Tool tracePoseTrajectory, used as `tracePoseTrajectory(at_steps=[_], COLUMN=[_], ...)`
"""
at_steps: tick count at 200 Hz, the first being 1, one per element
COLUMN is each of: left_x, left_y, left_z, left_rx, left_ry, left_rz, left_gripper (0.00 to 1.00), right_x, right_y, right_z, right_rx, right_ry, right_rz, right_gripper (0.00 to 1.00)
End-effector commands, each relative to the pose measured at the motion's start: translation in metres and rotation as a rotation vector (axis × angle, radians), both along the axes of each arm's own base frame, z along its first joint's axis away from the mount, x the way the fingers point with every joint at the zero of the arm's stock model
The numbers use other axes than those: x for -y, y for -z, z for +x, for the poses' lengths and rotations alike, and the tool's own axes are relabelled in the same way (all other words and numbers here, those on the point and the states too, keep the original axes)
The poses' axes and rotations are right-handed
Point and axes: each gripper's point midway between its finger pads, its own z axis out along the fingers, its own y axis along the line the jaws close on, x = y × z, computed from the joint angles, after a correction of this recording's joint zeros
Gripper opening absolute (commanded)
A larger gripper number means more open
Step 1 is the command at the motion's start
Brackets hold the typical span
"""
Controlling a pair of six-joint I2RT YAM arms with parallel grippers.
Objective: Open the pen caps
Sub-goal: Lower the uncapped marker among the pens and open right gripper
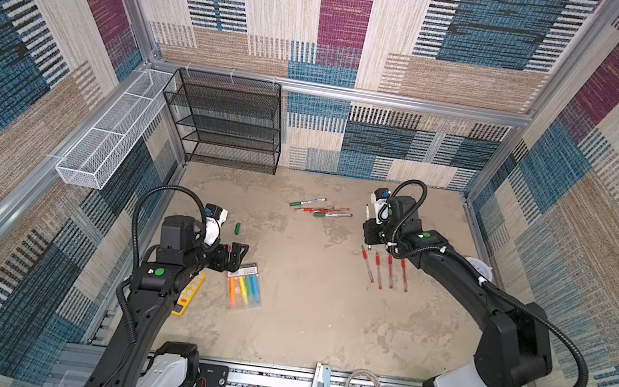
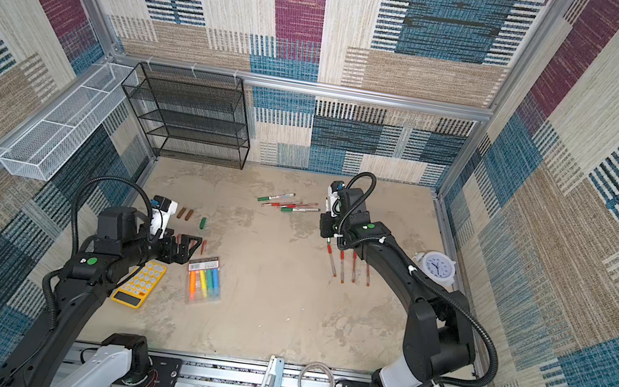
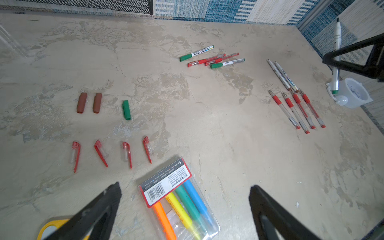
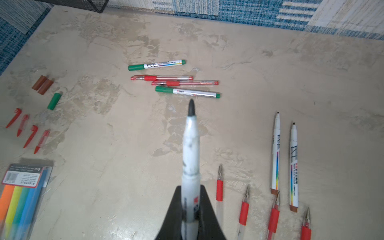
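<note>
My right gripper is shut on an uncapped white marker, held above the table at the back right. My left gripper is open and empty, high over the table's left side. Beyond it lie loose pen caps: a green one, two brown ones and several red clip caps. A small heap of capped pens lies mid-back, two green-capped markers and two red pens. Uncapped red-grip pens and two uncapped markers lie in a row on the right.
A clear pack of highlighters lies just under the left gripper, with a yellow calculator beside the left arm. A white clock sits at the right edge. A black mesh rack stands at the back left.
</note>
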Motion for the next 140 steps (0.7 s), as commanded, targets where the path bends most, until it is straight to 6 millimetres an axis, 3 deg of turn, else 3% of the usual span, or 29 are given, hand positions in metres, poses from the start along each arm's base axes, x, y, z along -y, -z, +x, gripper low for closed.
tracePoseTrajectory(at_steps=[1,77,105,110,140], left_x=[-0.001,0.001,-0.001,-0.001,-0.002], left_y=[-0.013,-0.009,-0.011,-0.010,-0.012], left_z=[0.006,0.005,0.005,0.005,0.006], left_rx=[0.073,0.092,0.105,0.103,0.103], left_ry=[0.001,0.032,0.022,0.025,0.018], left_rz=[0.000,0.008,0.021,0.019,0.012], left_gripper=[1.00,1.00,1.00,1.00,1.00], right_x=[0.004,0.036,0.038,0.036,0.039], right_y=[0.010,0.077,0.104,0.100,0.119], right_z=[0.013,0.073,0.082,0.088,0.093], right_rx=[-0.023,-0.183,-0.243,-0.231,-0.272], right_ry=[-0.030,0.017,0.014,0.013,0.028], right_rz=[-0.019,-0.080,-0.082,-0.078,-0.095], right_gripper=[0.02,0.05,0.06,0.07,0.09])
